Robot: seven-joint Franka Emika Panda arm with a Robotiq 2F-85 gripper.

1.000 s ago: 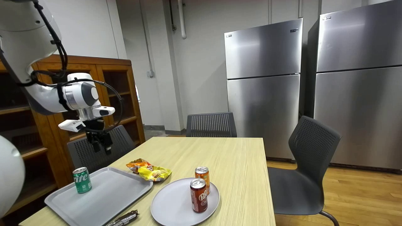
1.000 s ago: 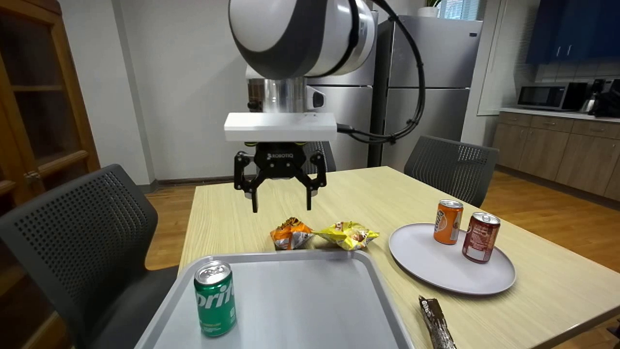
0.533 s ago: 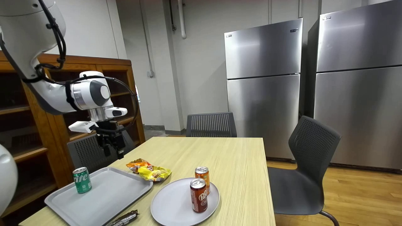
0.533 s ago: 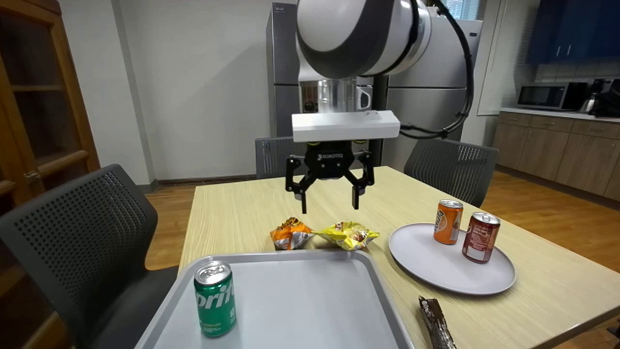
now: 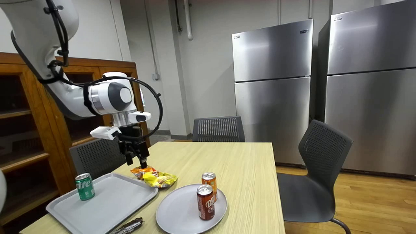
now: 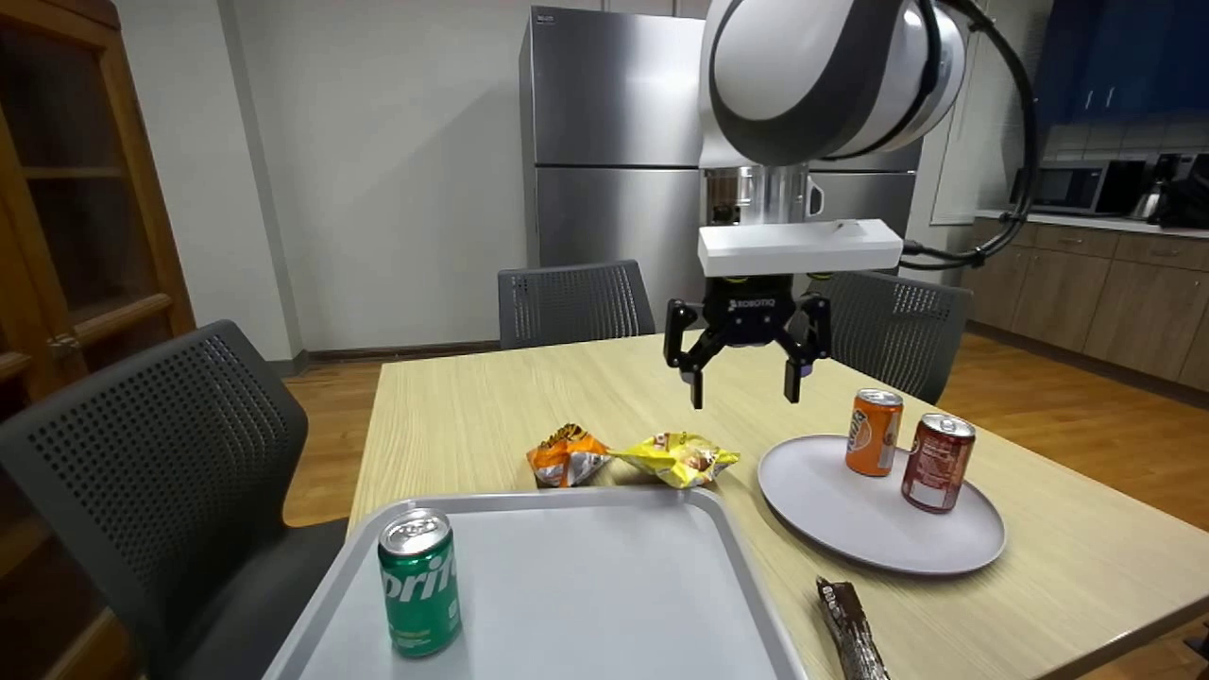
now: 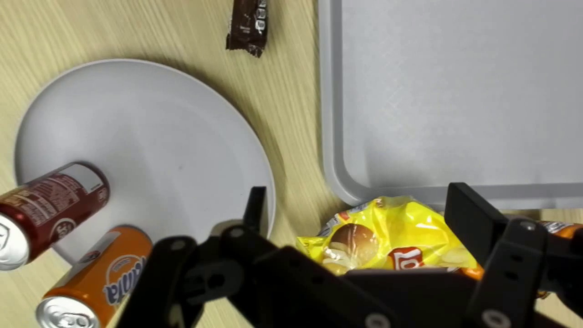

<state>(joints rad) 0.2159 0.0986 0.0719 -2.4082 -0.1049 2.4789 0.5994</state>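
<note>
The gripper (image 6: 744,401) hangs over the table (image 6: 529,378), its 2 fingers (image 6: 697,389) spread wide, holding and touching nothing. Below, seen between the fingers in the wrist view, lies the yellow bag (image 7: 382,228), the orange bag (image 6: 567,458) just beside it. Near them, the tray (image 6: 614,586) bears the Sprite (image 6: 419,586); the plate (image 6: 812,501), 2 cans, the Fanta (image 6: 874,434) and the Dr Pepper (image 6: 938,463). The bar (image 6: 850,628) lies near both.

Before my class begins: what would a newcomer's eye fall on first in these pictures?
Likely the white robot arm, its black pincer open above the table. Next, the green can standing on the grey tray, then the bright yellow bag beside that tray. The orange can and red can share the round plate.
</note>
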